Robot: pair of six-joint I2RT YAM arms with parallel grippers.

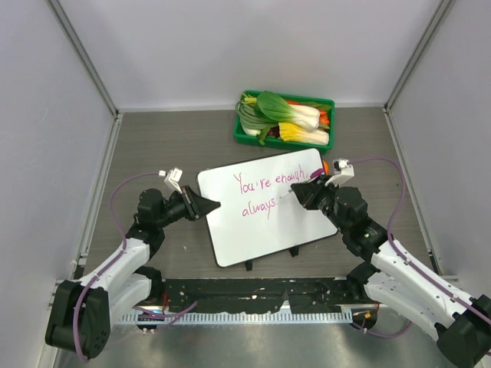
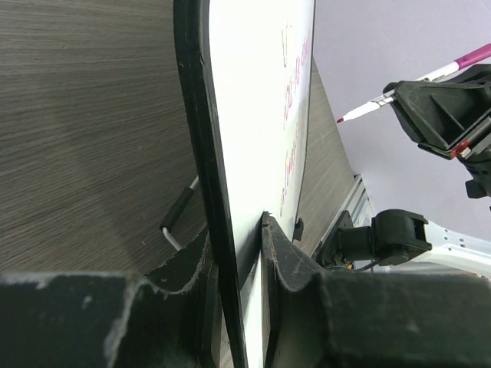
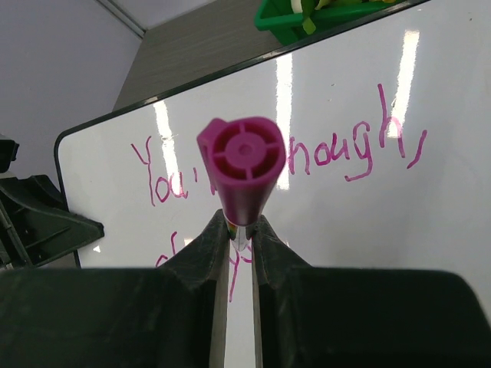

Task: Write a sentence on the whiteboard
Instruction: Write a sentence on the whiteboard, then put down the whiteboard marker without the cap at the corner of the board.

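The table (image 1: pixel 169 153) is grey wood-grain, and the whiteboard (image 1: pixel 261 234) sits mid-table between the two arms, turned a little askew, with its black clips on the near edge. A green bin (image 1: pixel 285 119) of vegetables stands just beyond its far edge. The left gripper (image 1: pixel 211 205) is at the board's left edge. Its wrist view shows the fingers (image 2: pixel 288 257) pinched on the rim, one above the face and one below, so the board is being steadied. The right gripper (image 1: pixel 303 192) hangs over the board's right half, clenched tight on a pink marker (image 3: pixel 244 157). The sentence (image 1: pixel 268 184) runs in two lines, "You're enough," and under it "always". The marker tip (image 2: pixel 340 120) points down near the end of "always", and from the left wrist it looks clear of the surface. The writing looks finished or nearly so, which makes the risks mostly about spoiling it. A low pass by the right arm or the tip would drag through the ink and smear a letter. The pinch on the marker is narrow, so a hard press could twist or slide it in the jaws and leave a stray stroke. If the left grip slips off the thin rim, any push from the tip would pivot the board and bend the line.
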